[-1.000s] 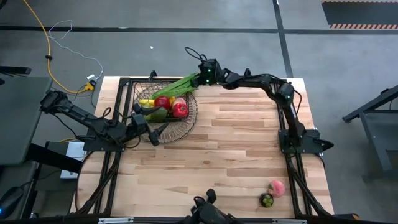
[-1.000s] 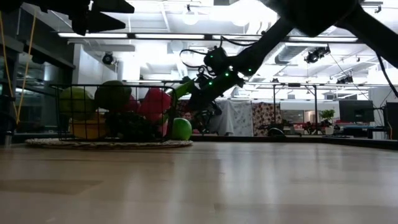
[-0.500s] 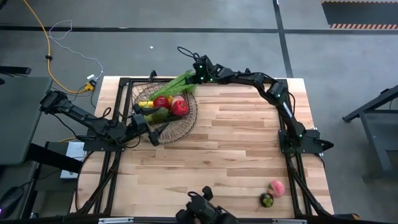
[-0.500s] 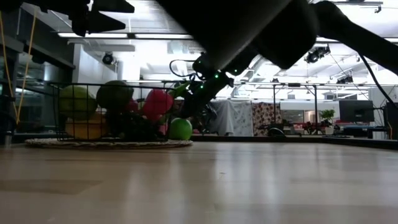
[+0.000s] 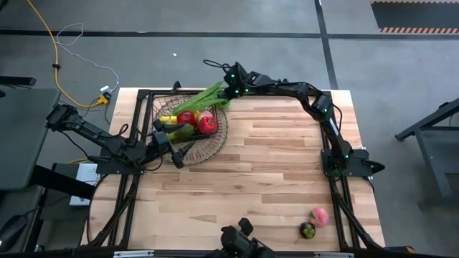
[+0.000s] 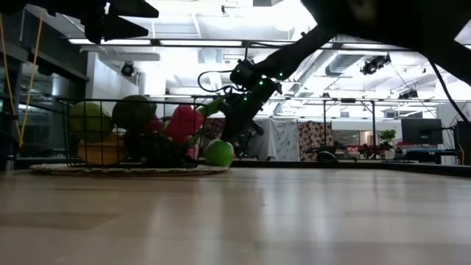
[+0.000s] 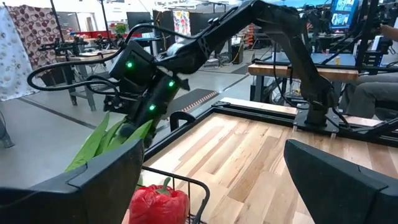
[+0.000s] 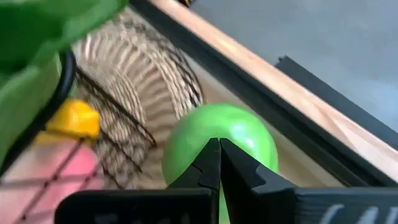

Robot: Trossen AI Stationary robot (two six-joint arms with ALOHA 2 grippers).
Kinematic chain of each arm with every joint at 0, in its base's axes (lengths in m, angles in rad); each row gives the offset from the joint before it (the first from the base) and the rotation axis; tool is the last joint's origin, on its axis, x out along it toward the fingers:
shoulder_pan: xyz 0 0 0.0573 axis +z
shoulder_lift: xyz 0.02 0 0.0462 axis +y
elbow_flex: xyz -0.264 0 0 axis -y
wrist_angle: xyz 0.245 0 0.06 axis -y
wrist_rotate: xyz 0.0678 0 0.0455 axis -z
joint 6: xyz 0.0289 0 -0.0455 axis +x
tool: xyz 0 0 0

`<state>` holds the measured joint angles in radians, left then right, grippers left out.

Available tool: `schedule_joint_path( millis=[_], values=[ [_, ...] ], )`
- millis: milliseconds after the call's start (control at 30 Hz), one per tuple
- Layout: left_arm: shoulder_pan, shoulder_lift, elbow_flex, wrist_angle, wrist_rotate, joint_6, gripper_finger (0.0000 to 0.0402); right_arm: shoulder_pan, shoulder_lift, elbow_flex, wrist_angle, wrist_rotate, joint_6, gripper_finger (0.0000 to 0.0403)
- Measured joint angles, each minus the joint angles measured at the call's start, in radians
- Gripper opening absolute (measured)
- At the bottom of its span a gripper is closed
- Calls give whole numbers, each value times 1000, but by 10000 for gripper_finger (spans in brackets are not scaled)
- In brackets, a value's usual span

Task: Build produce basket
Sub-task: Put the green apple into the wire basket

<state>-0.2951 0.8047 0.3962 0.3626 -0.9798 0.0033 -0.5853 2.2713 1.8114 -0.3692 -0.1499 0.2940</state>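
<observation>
Right tool [image 5: 228,98], fingers pressed together on nothing, at the basket's [image 5: 215,136] far-right rim above a green ball [image 6: 218,153]; left tool [image 5: 179,155], fingers spread, empty, at its near-left rim.

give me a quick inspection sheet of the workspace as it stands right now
surface: light wooden table, black frame at the edges.
job's things: basket at the far left of the table, holding red, yellow and green produce; leafy stalks lie over its far rim; a green ball sits by its rim; a pink fruit and a small dark green piece lie apart at the near right corner.
clutter: nothing seen.
grippers: right hand at the basket's far rim, fingers shut, by the green ball; left hand at the basket's near-left rim, open.
cables: yellow cable and white cable on the floor beyond the table.
surroundings: grey floor; other tables and benches in the room behind.
</observation>
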Motion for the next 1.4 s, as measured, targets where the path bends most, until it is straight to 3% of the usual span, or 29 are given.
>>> schedule_joint_path(
  millis=[500,767,900,1133,1267,1400],
  values=[
    [0,0,0,0,0,0,376,23,-71,-12,-335,128,-123,0],
    [0,0,0,-11,0,0,376,43,-86,-85,-415,178,-165,0],
    [0,0,0,-23,0,0,376,43,-166,-168,-369,210,-172,0],
    [0,0,0,-23,0,-5,376,33,-416,-413,-232,225,-165,0],
    [0,0,0,-23,0,-19,376,23,-529,-574,-12,223,-148,0],
    [0,0,0,-20,0,-28,376,7,-552,-677,220,208,-104,0]
  ],
)
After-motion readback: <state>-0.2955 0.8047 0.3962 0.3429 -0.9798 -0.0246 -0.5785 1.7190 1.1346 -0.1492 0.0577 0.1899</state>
